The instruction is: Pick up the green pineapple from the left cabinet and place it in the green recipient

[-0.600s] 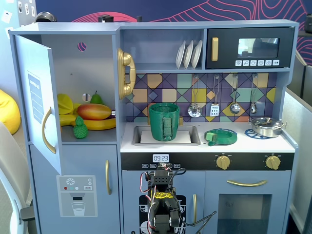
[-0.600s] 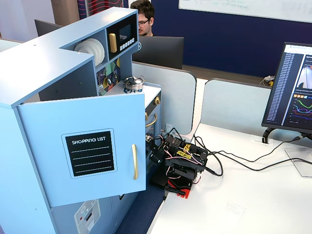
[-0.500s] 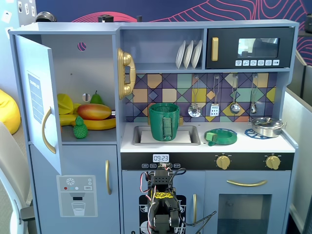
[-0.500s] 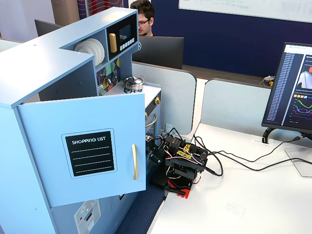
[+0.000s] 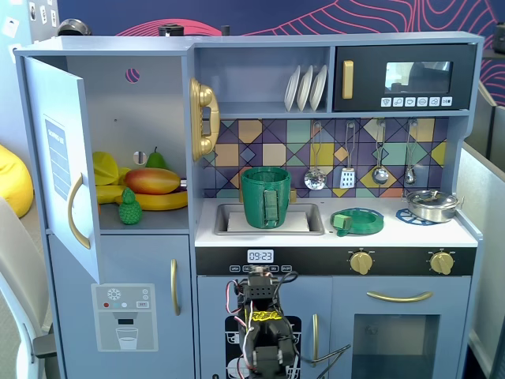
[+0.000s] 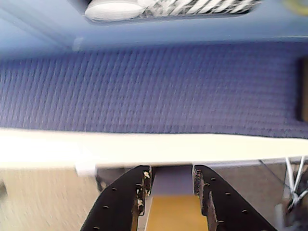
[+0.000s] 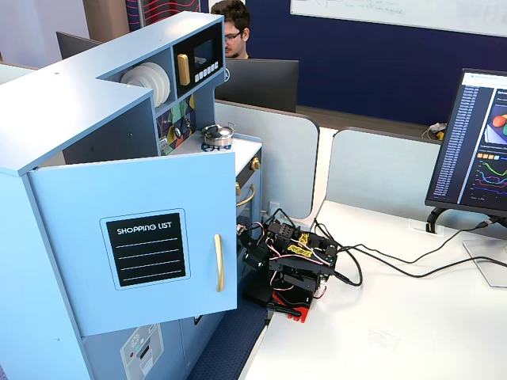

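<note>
Gripper [image 6: 169, 185] jaws are seen parted and empty, arm folded low before the kitchen, while one green pineapple [image 5: 129, 208] is left standing in the left cabinet [image 5: 130, 118], one green recipient [image 5: 265, 197] in the sink.

The toy kitchen's left cabinet [image 5: 134, 103] is pale blue-grey, its open door carrying a gold handle [image 5: 73, 212] and a black "Shopping list" label [image 7: 146, 248] with white lettering. Inside, the green pineapple [image 5: 129, 207] is bright green with a darker top, beside a red-orange mango [image 5: 152, 181]. The green recipient [image 5: 266, 197] is dark green. The backsplash [image 5: 331, 154] is a multicoloured geometric mosaic. The robot arm [image 7: 291, 261] is black.
</note>
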Controlling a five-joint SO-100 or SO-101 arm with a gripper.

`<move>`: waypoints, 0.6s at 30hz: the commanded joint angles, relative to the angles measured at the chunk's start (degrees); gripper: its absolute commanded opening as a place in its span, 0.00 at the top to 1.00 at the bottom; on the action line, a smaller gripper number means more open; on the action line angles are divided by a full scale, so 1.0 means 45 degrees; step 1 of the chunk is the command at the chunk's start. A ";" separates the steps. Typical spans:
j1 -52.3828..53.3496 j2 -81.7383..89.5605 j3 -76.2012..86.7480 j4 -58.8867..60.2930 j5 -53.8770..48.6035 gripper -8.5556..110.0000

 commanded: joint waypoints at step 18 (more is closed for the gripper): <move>-0.8945 -0.5762 -0.6484 -1.3145 -0.1699 0.90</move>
